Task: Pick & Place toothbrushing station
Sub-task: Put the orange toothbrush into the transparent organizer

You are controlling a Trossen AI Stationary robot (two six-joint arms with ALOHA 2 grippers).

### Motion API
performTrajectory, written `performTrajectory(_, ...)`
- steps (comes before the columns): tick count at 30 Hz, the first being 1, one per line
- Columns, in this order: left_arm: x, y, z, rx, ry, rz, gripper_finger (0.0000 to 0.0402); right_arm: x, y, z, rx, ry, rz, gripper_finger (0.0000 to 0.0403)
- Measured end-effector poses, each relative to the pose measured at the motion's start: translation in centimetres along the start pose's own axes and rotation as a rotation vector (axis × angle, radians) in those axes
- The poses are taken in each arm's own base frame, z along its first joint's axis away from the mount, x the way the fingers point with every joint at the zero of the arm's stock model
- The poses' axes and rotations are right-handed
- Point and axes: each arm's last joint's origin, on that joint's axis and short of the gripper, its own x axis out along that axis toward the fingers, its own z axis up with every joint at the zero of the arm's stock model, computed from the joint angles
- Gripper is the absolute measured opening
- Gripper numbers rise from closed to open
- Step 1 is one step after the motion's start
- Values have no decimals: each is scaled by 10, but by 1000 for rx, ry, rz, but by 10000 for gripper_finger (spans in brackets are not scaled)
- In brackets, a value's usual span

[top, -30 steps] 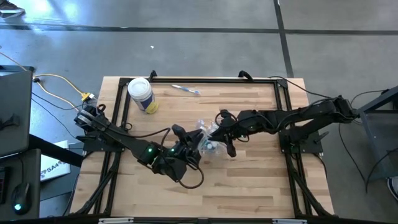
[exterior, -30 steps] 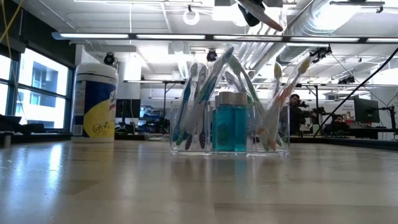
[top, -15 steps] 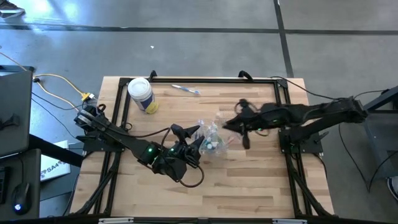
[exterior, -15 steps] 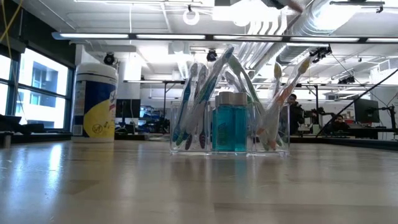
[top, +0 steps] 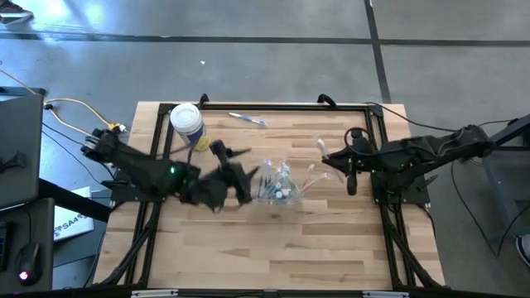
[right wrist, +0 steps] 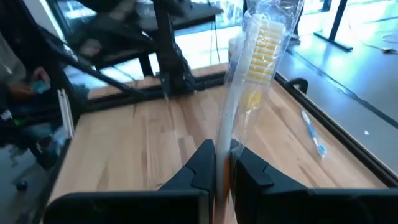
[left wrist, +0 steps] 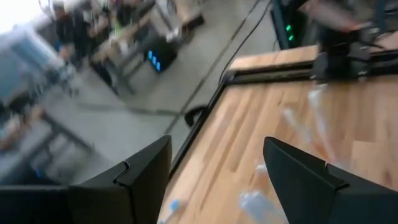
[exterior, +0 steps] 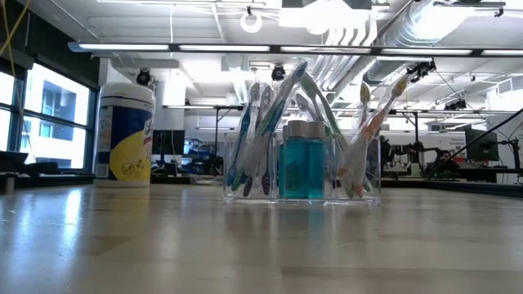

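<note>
- Toothbrushing station: a clear see-through plastic holder [exterior: 302, 167] stands upright near the middle of the pale wooden table [top: 273, 240]. It is filled with thin pastel-handled toothbrushes [exterior: 263, 131] leaning outward, with a blue-liquid bottle with a silver cap [exterior: 302, 163] at its centre.
- The white-lidded round canister with a yellow label [top: 189, 126] stands well apart from the holder, toward the table's far left corner.
- One loose blue-and-white toothbrush [top: 247, 119] lies flat on the table, between the holder and the far edge.
- Left gripper [top: 234, 170]: raised high above the table, to the left of the holder. Its two dark fingers [left wrist: 140, 180] are spread wide with nothing between them.
- Right gripper [top: 333, 157]: positioned to the right of the holder, clear of it. Its fingers [right wrist: 208, 165] are clamped together on a toothbrush in a clear plastic wrapper [right wrist: 255, 74], which has yellow-and-white bristles and sticks out past the fingertips.
- In the low view, the holder rests squarely on the table and neither gripper shows near it.
</note>
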Motion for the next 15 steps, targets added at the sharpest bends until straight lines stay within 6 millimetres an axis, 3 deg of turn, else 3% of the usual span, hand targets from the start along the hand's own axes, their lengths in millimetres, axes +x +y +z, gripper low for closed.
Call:
performTrajectory(7, 18, 32, -22, -96, 215, -113, 250, -20, 10, 0, 9, -85, -74, 19)
performTrajectory(15, 29, 44, -34, -50, 342, -152, 250, -34, 22, -4, 71, -187, -244, 19)
